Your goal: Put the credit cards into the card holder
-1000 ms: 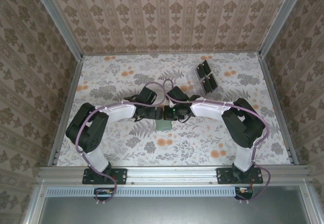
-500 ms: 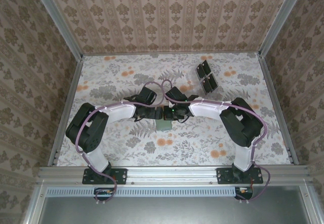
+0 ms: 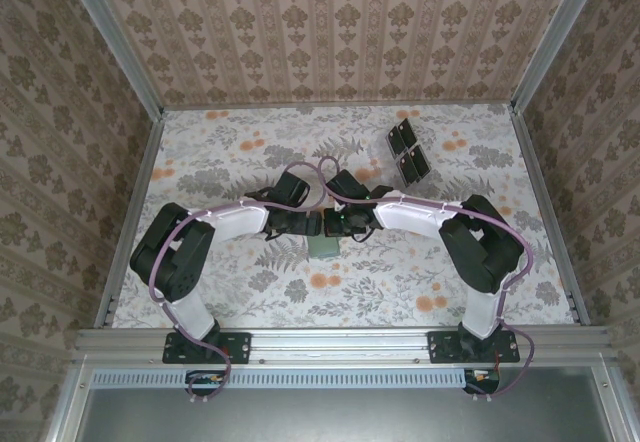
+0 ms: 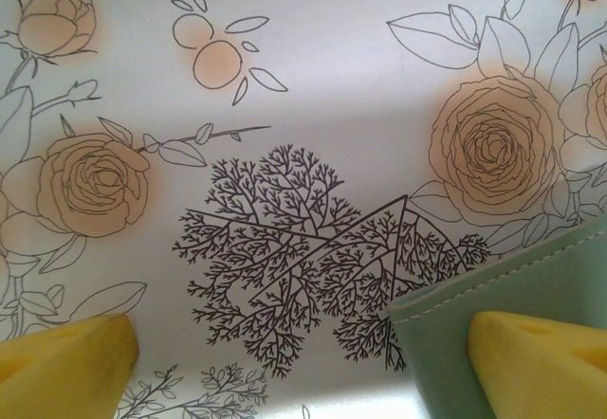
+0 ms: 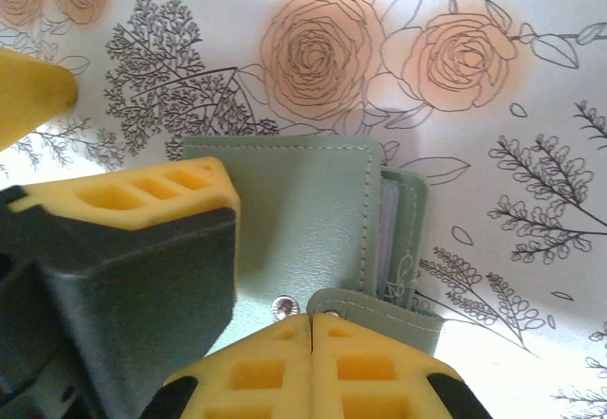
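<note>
Floral tabletop (image 3: 250,152), centre: right hand (image 5: 312,343), closed, apparently pinches the five-o'clock flap of the card holder (image 5: 303,210) to hold it open; left hand (image 4: 299,348), spread wide and empty, braces its corner.

Card holder (image 5: 303,210): matt green leatherette, stitched edge, shiny metal snap (image 5: 281,304). Finger pads (image 5: 256,373): matt yellow plastic. Tabletop (image 4: 332,49): smooth printed sheet.

We take this for a robot test cell in a lab, not a home: aluminium rails (image 3: 130,217) box in a table (image 3: 230,152) whose flower-printed sheet lies under the yellow fingers (image 4: 66,357). Wallpapered panels (image 3: 340,32) stand beyond and beside them, and two arms (image 3: 215,224) are bolted at the front edge.
</note>
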Available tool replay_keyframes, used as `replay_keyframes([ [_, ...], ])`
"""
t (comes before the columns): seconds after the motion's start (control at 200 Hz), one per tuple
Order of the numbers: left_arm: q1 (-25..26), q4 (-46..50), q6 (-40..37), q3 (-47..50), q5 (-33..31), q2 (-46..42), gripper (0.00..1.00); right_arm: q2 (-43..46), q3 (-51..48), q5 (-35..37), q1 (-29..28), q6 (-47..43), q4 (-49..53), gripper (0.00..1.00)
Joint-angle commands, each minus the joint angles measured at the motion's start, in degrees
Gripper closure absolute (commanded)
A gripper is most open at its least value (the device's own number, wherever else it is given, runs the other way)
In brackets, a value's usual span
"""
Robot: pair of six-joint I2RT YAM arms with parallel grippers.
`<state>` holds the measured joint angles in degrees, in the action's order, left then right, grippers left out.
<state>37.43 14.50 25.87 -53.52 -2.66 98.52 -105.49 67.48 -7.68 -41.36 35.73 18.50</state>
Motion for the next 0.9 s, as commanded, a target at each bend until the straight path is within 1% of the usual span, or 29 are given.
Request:
replay_keyframes([
  [0.0, 0.3, 1.4, 0.4, 2.2, 1.1, 1.9, 0.00, -1.3, 2.4, 1.0, -1.1, -0.9, 1.5, 1.00],
  [0.295, 0.4, 1.4, 0.5, 2.2, 1.1, 1.9, 0.00, -3.8, 3.0, 1.1, -2.0, -0.7, 1.7, 1.00],
  [0.415, 0.3, 1.4, 0.4, 2.3, 1.1, 1.9, 0.00, -2.9, 2.2, 1.7, -2.0, -0.6, 1.7, 1.00],
  [0.62, 0.4, 1.4, 0.2, 2.3, 1.1, 1.9, 0.00, -1.0, 1.7, 4.8, -1.9, -1.5, 3.0, 1.00],
  [0.895, 0.3, 1.3, 0.3, 2.2, 1.2, 1.9, 0.00, -2.4, 2.2, 5.9, -2.2, -2.2, 3.7, 1.00],
])
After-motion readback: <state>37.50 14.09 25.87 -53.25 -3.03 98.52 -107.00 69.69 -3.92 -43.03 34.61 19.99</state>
